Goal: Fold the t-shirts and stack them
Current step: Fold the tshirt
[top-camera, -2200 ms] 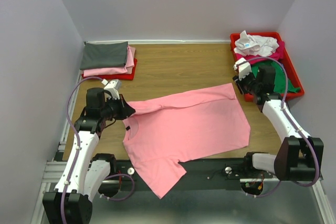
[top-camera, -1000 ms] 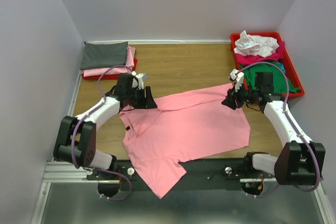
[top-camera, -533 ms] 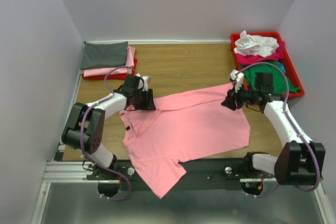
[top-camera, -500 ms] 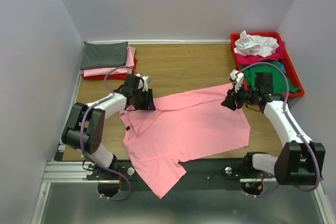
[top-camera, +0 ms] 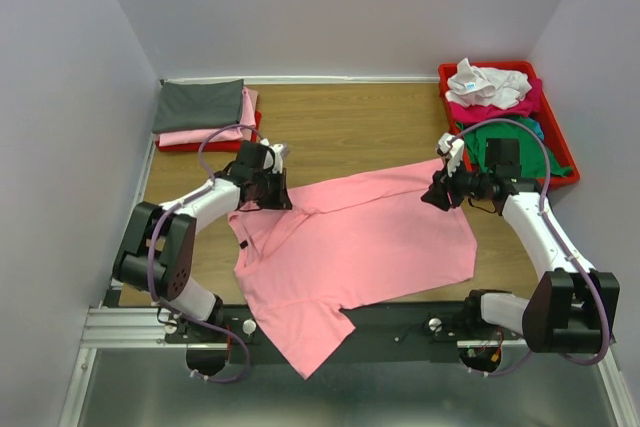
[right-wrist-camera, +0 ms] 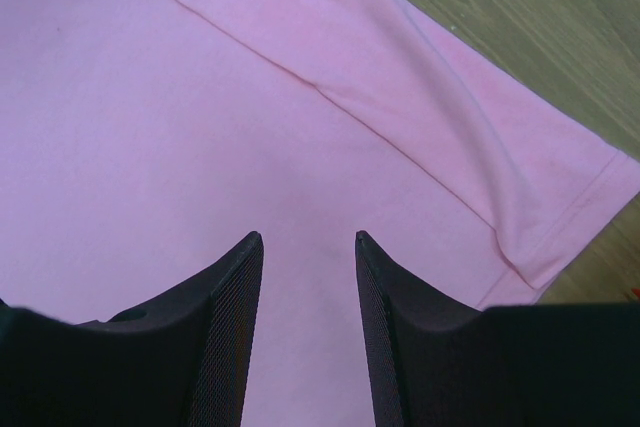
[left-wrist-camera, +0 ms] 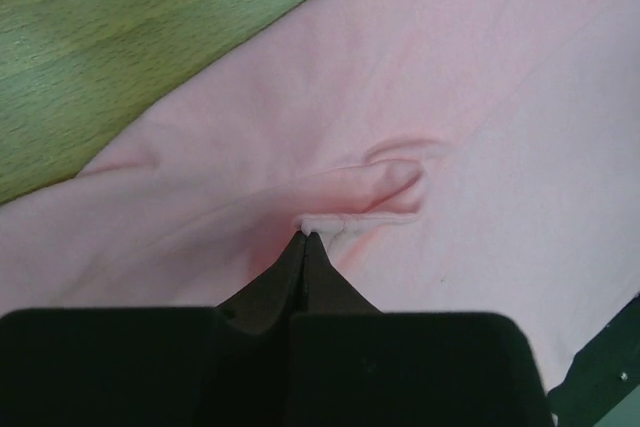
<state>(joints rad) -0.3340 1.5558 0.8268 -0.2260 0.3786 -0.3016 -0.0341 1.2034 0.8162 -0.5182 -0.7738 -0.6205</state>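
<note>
The light pink t-shirt (top-camera: 355, 247) lies spread on the wooden table, its lower part hanging over the near edge. Its dark neck tag (top-camera: 241, 245) shows at the left. My left gripper (top-camera: 272, 191) sits at the shirt's far left edge. In the left wrist view it (left-wrist-camera: 305, 234) is shut, pinching a small raised fold of the pink cloth (left-wrist-camera: 380, 182). My right gripper (top-camera: 437, 193) is over the shirt, near its far right corner. In the right wrist view it (right-wrist-camera: 308, 239) is open, with pink cloth (right-wrist-camera: 300, 117) under the jaws and nothing between them.
A stack of folded shirts, dark grey (top-camera: 200, 104) over pink (top-camera: 205, 135), sits on a red tray (top-camera: 248, 143) at the back left. A red tray (top-camera: 560, 147) at the back right holds white (top-camera: 485, 82), magenta (top-camera: 500, 107) and green (top-camera: 525, 152) tees.
The left arm swung in from the left to the shirt's far left edge. The right gripper moved in from the far right corner, staying above the shirt. The right gripper has barely moved in the last half second.
</note>
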